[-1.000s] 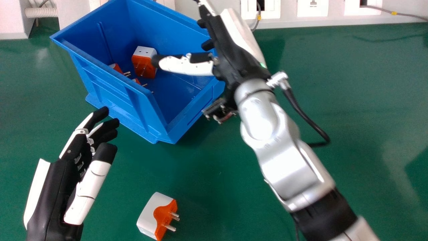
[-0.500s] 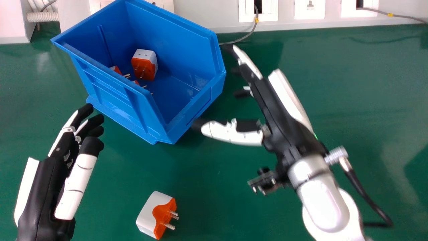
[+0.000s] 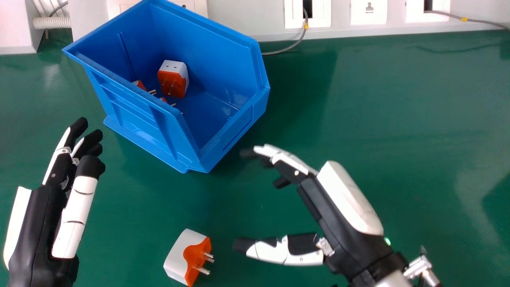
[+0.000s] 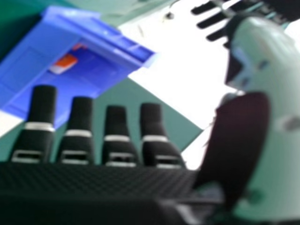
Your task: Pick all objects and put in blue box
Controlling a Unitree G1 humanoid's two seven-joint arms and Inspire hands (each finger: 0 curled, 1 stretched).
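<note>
some plugs (image 3: 172, 81) are already in the blue box (image 3: 139, 115); one plug (image 3: 179, 255) remains on the table (image 3: 378, 119), near my right hand (image 3: 350, 199). both hands, also my left hand (image 3: 36, 227), have relaxed fingers, holding nothing.

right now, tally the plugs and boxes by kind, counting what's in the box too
Plugs: 4 visible, with 1 plug on the table and 3 in the box, two of those partly hidden by its wall
Blue boxes: 1
Total: 5 visible
</note>
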